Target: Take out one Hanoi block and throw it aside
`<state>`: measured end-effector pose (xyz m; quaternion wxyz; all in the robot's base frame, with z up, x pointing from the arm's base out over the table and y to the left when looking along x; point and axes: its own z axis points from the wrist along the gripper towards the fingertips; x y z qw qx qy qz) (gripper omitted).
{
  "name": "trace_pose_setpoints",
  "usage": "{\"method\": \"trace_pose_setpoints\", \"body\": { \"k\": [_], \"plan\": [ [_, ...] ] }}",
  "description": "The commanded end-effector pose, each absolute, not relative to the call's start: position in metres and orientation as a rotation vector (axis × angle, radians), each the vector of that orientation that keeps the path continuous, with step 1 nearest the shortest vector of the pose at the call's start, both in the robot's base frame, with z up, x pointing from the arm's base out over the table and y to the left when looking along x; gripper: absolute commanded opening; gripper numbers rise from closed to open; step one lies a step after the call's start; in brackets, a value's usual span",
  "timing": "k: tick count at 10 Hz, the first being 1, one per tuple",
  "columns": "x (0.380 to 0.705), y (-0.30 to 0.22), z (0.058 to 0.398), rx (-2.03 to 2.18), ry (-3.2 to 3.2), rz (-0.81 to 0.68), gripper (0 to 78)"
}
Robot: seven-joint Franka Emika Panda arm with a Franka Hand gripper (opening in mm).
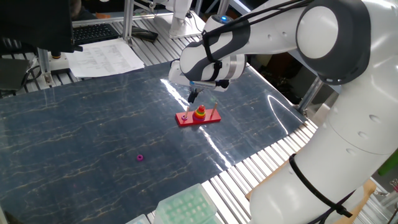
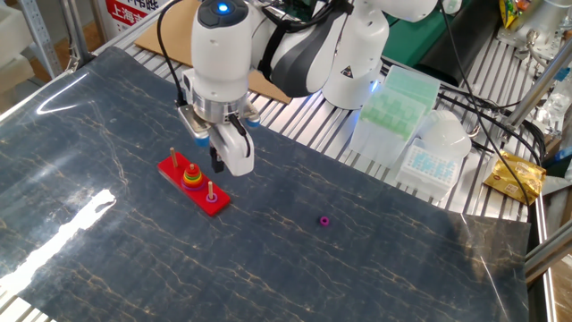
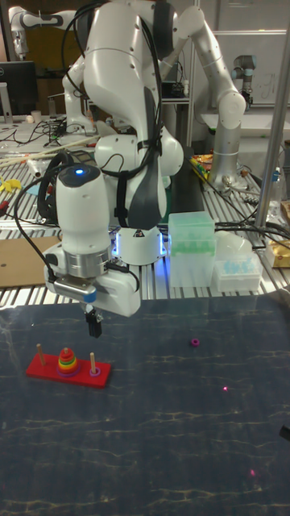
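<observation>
Dark marbled table: the Hanoi block is seen lying loose at lower right of centre, well apart from the hand, which hovers empty above the red base, fingers nearly together.

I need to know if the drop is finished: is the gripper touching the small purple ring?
Apart. The other fixed view shows the gripper above the red base, and the purple ring alone on the table far away.

Bright overhead light throws white glare streaks on the glossy table; all views sharp, shadows faint
</observation>
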<state>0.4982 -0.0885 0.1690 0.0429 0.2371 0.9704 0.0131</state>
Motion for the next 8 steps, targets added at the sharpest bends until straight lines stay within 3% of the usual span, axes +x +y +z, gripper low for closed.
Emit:
{"method": "trace_pose_setpoints", "body": {
  "k": [1, 8],
  "plan": [
    [0.4966, -0.0833, 0.1739, 0.638, 2.982, 0.021, 1.2],
    [0.4964, -0.0767, 0.179, 0.572, 2.996, 0.02, 1.2]
  ]
}}
